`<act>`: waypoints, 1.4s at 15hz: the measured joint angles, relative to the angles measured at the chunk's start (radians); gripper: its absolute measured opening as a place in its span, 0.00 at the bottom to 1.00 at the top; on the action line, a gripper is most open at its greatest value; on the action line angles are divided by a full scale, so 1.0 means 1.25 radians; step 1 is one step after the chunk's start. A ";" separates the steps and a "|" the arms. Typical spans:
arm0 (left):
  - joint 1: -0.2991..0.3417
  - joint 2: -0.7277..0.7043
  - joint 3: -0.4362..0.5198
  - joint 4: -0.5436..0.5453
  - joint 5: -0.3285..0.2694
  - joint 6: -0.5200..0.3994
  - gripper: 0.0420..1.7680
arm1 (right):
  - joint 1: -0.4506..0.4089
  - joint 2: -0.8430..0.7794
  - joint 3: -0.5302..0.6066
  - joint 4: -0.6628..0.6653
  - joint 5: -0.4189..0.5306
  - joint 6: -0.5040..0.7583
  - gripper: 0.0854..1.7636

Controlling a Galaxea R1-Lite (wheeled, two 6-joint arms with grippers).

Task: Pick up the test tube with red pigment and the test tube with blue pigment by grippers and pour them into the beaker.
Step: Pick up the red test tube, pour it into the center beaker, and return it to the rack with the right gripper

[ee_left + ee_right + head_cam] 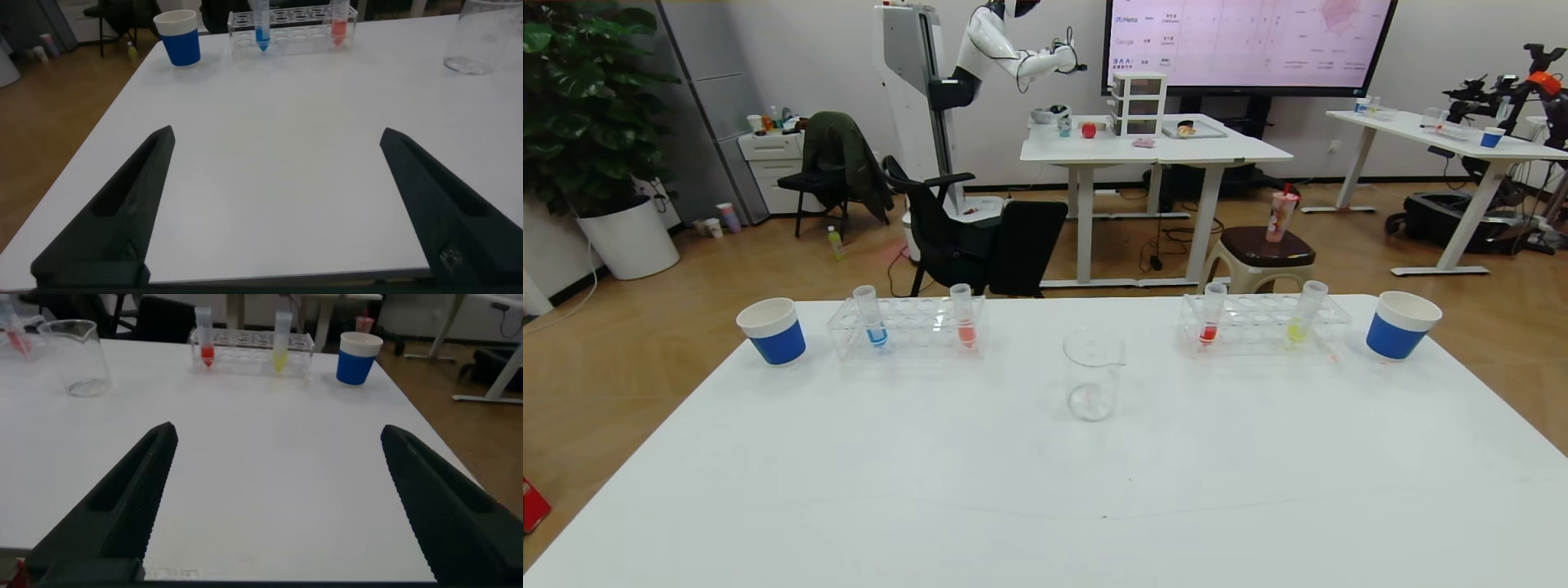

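A white table (849, 490) fills the head view. At its far left stands a white paper cup with a blue sleeve (772, 330); no print on the sleeve can be read. Just right of it a clear rack (907, 328) holds two tubes upright: the test tube with blue pigment (870, 315) at the rack's left end and a tube of paler salmon-orange liquid (964, 315) at its right end.

The beaker (1092, 374) stands alone near the middle of the table, nearer the robot than both racks, upright and empty as far as can be seen; any markings on its glass are too faint to read.

Further right a second clear rack (1262, 323) carries the test tube with red pigment (1211, 314) at its left end and a tube of yellow-green liquid (1307, 312) towards its right end, both upright. A second blue-sleeved cup (1400, 325) stands just past that rack.

On the wall screen (1250, 41) behind, the words "Meta" and "Google" can be made out; the rest is too small.

Neither gripper shows in the head view. The left gripper (274, 204) hangs over bare tabletop well short of the left rack, its fingers spread wide with nothing between them. The right gripper (278, 502) is likewise spread wide over bare table, well short of the right rack, holding nothing.
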 joint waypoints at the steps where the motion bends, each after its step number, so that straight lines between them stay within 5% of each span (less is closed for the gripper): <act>1: 0.000 0.000 0.000 0.000 0.000 0.000 0.99 | -0.002 0.017 -0.024 0.001 0.001 0.000 0.98; 6: 0.000 0.000 0.000 0.000 0.000 0.000 0.99 | 0.002 0.273 -0.186 -0.102 0.006 0.001 0.98; 14: 0.000 0.000 0.000 0.000 0.000 0.000 0.99 | 0.110 0.892 -0.316 -0.541 0.001 0.002 0.98; 21: 0.000 0.000 0.000 0.000 0.000 0.000 0.99 | 0.227 1.340 -0.413 -0.842 -0.113 0.039 0.98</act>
